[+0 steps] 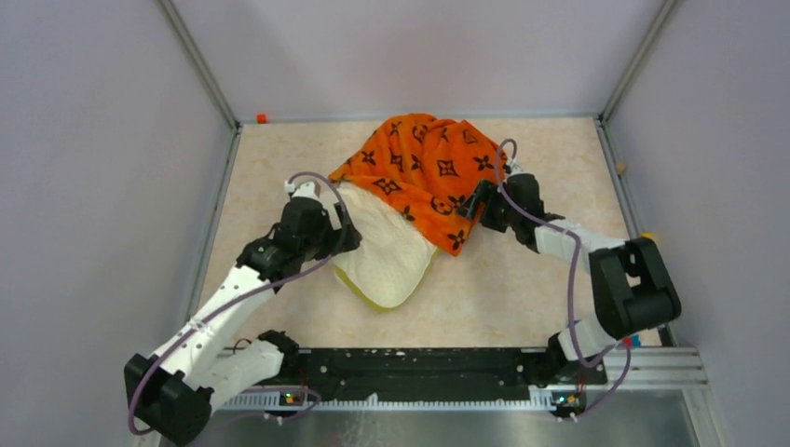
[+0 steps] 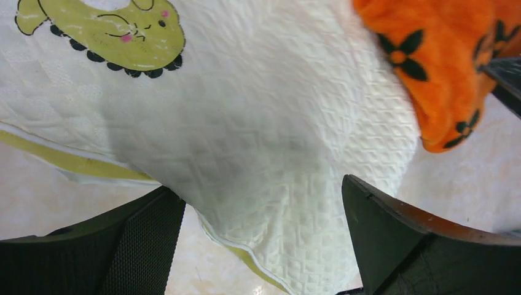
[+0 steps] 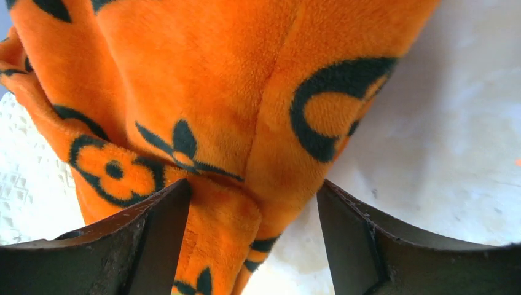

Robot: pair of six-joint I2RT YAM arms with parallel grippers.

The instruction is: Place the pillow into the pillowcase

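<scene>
L gripper (image 2: 259, 184) is released, jaws spread wide w/ an edge of the white quilted pillow (image 1: 391, 256) btwn them. R gripper (image 3: 253, 184) is likewise released, jaws apart astride a fold of the orange pillowcase (image 1: 433, 172). Pillow lies mid-way across the table (image 1: 522, 279), its far end covered by the pillowcase, which is heaped toward the far edge, while its near end sticks out bare.

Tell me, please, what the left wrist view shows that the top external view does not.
Only the left wrist view shows the yellow-green cartoon print on the pillow and the left fingers spread beside its corner. Only the top view shows the left arm, the right arm and the whole pillowcase covering the pillow's far end. Both show the white pillow, its yellow trim, the orange pillowcase's edge and the beige table.
</scene>
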